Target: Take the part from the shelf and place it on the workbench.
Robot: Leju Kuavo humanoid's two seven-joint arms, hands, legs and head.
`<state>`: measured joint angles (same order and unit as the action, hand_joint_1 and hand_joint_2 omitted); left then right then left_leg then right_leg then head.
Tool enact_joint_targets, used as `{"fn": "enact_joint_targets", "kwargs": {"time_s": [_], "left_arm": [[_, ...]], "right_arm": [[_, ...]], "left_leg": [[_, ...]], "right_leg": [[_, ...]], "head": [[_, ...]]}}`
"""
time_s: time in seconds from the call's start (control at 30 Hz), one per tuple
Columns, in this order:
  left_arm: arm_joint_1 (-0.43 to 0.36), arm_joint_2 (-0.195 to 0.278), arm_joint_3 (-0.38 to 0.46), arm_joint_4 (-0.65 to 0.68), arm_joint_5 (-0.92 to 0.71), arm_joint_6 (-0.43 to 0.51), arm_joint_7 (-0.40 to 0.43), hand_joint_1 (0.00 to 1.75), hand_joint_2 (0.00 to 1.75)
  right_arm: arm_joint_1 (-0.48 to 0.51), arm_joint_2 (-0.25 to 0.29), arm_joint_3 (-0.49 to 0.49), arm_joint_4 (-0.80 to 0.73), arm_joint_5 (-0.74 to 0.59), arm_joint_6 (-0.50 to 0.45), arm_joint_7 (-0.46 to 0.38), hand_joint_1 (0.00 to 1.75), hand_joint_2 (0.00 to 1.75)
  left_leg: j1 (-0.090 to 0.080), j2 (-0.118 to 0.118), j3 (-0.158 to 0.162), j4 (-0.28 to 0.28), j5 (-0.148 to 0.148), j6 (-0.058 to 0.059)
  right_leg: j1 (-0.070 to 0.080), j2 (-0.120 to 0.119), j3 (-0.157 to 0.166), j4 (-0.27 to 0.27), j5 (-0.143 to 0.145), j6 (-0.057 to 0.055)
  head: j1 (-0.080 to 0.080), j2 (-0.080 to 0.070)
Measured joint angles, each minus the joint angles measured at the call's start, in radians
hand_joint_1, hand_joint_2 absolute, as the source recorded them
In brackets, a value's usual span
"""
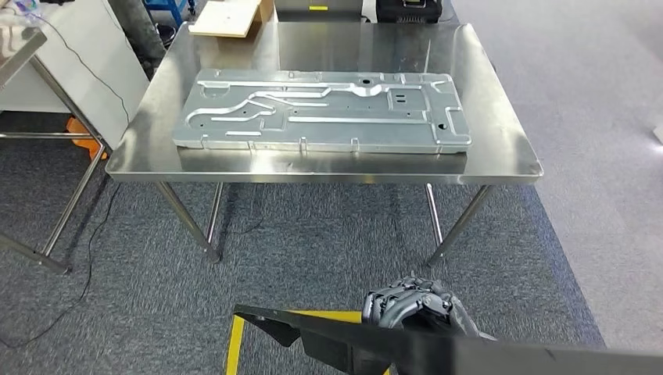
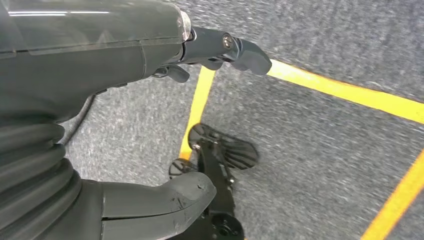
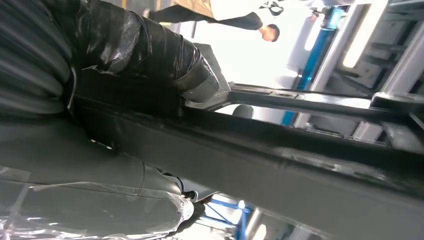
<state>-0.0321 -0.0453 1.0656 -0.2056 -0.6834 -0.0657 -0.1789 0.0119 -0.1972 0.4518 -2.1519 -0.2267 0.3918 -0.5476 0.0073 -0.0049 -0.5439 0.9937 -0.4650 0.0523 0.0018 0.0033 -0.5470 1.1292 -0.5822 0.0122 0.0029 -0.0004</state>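
Observation:
A long black part (image 1: 336, 344) crosses the bottom of the head view, low in front of my body. My right hand (image 1: 414, 306) grips it from below with its dark fingers curled over the part's edge. Seen close from the right wrist, the black part (image 3: 280, 165) runs as a dark bar across the picture with my right hand (image 3: 145, 75) wrapped around it. The steel workbench (image 1: 500, 148) stands ahead of me. My left hand (image 2: 165, 125) hangs over the carpet, thumb and fingers apart, holding nothing.
A large silver stamped panel (image 1: 324, 109) lies along the middle of the workbench. A cardboard piece (image 1: 231, 17) sits at its far left corner. A second steel table (image 1: 19, 47) stands at the left. Yellow floor lines (image 2: 345, 92) mark the grey carpet. A person (image 3: 235, 12) stands behind.

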Motion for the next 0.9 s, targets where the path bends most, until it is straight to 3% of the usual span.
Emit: {"fn": "enact_joint_targets", "kwargs": {"time_s": [0.07, 0.1, 0.13, 0.23, 0.3, 0.43, 0.5, 0.57, 0.6, 0.63, 0.67, 0.73, 0.8, 0.87, 0.9], "left_arm": [[-0.002, 0.000, 0.001, 0.000, -0.001, -0.001, 0.000, 0.00, 1.75], [-0.001, 0.000, 0.002, 0.000, -0.001, -0.002, 0.000, 0.00, 1.75], [0.000, 0.000, 0.002, 0.000, -0.002, -0.002, 0.000, 0.00, 1.75], [0.001, 0.000, 0.004, 0.000, -0.001, -0.005, 0.000, 0.00, 1.75], [-0.001, 0.002, 0.008, 0.000, 0.000, -0.008, 0.001, 0.00, 1.75], [-0.003, 0.007, 0.017, 0.000, 0.001, -0.014, 0.006, 0.00, 1.75], [-0.006, 0.011, 0.018, 0.000, 0.001, -0.015, 0.008, 0.00, 1.75], [-0.005, 0.014, 0.019, 0.000, 0.001, -0.015, 0.009, 0.00, 1.75], [-0.004, 0.016, 0.020, 0.000, 0.001, -0.015, 0.010, 0.00, 1.75], [-0.002, 0.018, 0.020, 0.000, 0.001, -0.015, 0.011, 0.00, 1.75], [0.000, 0.019, 0.020, 0.000, 0.001, -0.015, 0.012, 0.00, 1.75], [0.001, 0.021, 0.020, 0.000, 0.001, -0.015, 0.014, 0.00, 1.75], [0.001, 0.024, 0.020, 0.000, 0.000, -0.015, 0.014, 0.00, 1.75], [0.003, 0.027, 0.020, 0.000, -0.001, -0.015, 0.014, 0.00, 1.75], [0.003, 0.027, 0.020, 0.000, -0.002, -0.015, 0.014, 0.00, 1.75]], "right_arm": [[0.002, 0.000, 0.000, -0.002, 0.001, -0.001, -0.002, 1.75, 1.75], [0.003, 0.000, 0.001, -0.002, 0.002, -0.002, -0.002, 1.75, 1.75], [0.005, 0.000, 0.001, -0.002, 0.003, -0.002, -0.002, 1.75, 1.75], [0.005, 0.000, 0.003, -0.004, 0.012, -0.010, -0.003, 1.75, 1.75], [0.005, 0.000, 0.008, -0.006, 0.021, -0.016, 0.000, 1.75, 1.75], [0.004, 0.001, 0.022, -0.012, 0.034, -0.025, 0.007, 1.75, 1.75], [0.004, 0.001, 0.029, -0.017, 0.036, -0.031, 0.008, 1.75, 1.75], [0.003, 0.002, 0.034, -0.019, 0.037, -0.034, 0.008, 1.75, 1.75], [0.004, 0.002, 0.036, -0.019, 0.037, -0.034, 0.008, 1.75, 1.75], [0.004, 0.002, 0.037, -0.019, 0.037, -0.034, 0.008, 1.75, 1.75], [0.004, 0.002, 0.039, -0.019, 0.037, -0.034, 0.008, 1.75, 1.75], [0.004, 0.002, 0.041, -0.019, 0.037, -0.034, 0.008, 1.75, 1.75], [0.003, 0.002, 0.044, -0.019, 0.038, -0.035, 0.008, 1.75, 1.75], [0.003, 0.001, 0.045, -0.019, 0.036, -0.036, 0.007, 1.75, 1.75], [0.003, 0.001, 0.046, -0.020, 0.034, -0.036, 0.006, 1.75, 1.75]], "left_leg": [[0.001, 0.000, 0.007, 0.000, -0.010, 0.004], [0.001, -0.001, 0.014, 0.000, -0.016, 0.003], [0.002, -0.001, 0.023, 0.000, -0.024, 0.000], [0.005, -0.003, 0.060, 0.002, -0.052, -0.012], [0.005, -0.004, 0.071, 0.000, -0.068, -0.026], [0.006, -0.001, 0.087, 0.022, -0.086, -0.053], [0.009, 0.000, 0.046, 0.105, -0.124, -0.059], [0.009, -0.001, -0.035, 0.228, -0.173, -0.063], [0.010, -0.001, -0.069, 0.269, -0.183, -0.065], [0.010, 0.000, -0.089, 0.276, -0.172, -0.067], [0.010, 0.000, -0.093, 0.249, -0.138, -0.067], [0.008, 0.000, -0.062, 0.126, -0.038, -0.059], [0.001, 0.001, -0.039, 0.041, -0.009, -0.048], [-0.003, -0.001, -0.036, 0.023, -0.016, -0.036], [-0.002, -0.002, -0.028, 0.018, -0.004, -0.029]], "right_leg": [[-0.007, 0.000, -0.086, 0.122, -0.045, 0.011], [-0.012, 0.000, -0.119, 0.154, -0.046, 0.015], [-0.016, -0.001, -0.135, 0.152, -0.025, 0.019], [-0.024, -0.003, -0.100, -0.009, 0.106, 0.021], [-0.018, -0.005, -0.080, -0.082, 0.132, 0.008], [-0.017, -0.003, -0.053, -0.105, 0.128, -0.023], [-0.019, -0.005, -0.033, -0.113, 0.121, -0.035], [-0.017, -0.005, -0.022, -0.114, 0.111, -0.042], [-0.016, -0.004, -0.016, -0.114, 0.105, -0.042], [-0.015, -0.003, -0.008, -0.114, 0.098, -0.042], [-0.015, -0.002, 0.002, -0.114, 0.090, -0.041], [-0.015, -0.001, 0.027, -0.117, 0.075, -0.035], [-0.014, 0.000, 0.041, -0.121, 0.064, -0.025], [-0.012, 0.001, 0.044, -0.114, 0.063, -0.012], [-0.010, 0.001, 0.046, -0.109, 0.062, -0.006]], "head": [[0.000, 0.000], [0.000, 0.000], [0.000, 0.000], [0.000, 0.000], [0.001, 0.000], [0.000, 0.000], [0.000, 0.000], [0.000, 0.000], [0.000, 0.000], [0.000, 0.000], [0.000, 0.000], [0.000, 0.000], [0.000, 0.000], [0.000, 0.000], [0.000, 0.000]]}}
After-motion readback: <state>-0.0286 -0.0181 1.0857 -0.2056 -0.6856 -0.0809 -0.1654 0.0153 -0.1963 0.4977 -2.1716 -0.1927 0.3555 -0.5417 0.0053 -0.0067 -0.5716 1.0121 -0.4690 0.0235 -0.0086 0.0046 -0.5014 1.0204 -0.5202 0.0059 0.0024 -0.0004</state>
